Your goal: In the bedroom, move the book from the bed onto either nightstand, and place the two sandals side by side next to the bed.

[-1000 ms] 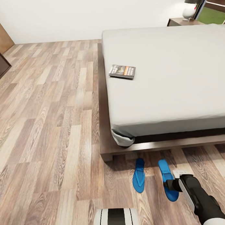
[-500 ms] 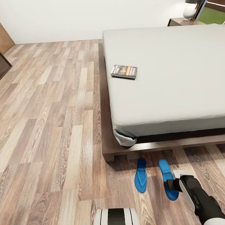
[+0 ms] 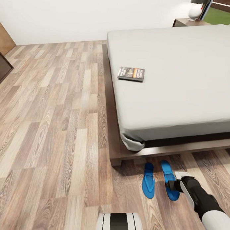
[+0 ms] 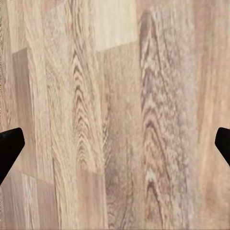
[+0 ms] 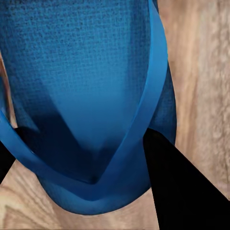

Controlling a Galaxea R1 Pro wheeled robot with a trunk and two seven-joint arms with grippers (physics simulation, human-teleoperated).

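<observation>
Book (image 3: 131,74): flat on the bed (image 3: 180,92), upper centre of frame, near its left edge. 2 sandals, lower right, on floor (image 3: 56,130) beside bed foot: left sandal (image 3: 148,184) free; right sandal (image 3: 169,180) pinched by the right gripper (image 3: 173,186). Left gripper (image 4: 115,143): fingers spread wide over bare floor.

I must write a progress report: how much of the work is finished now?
Nearly done: both sandals lie side by side on the floor at the bed's foot. In hand: the right hand grips the right sandal's strap. Left: the book lies on the mattress, not on a nightstand.
</observation>
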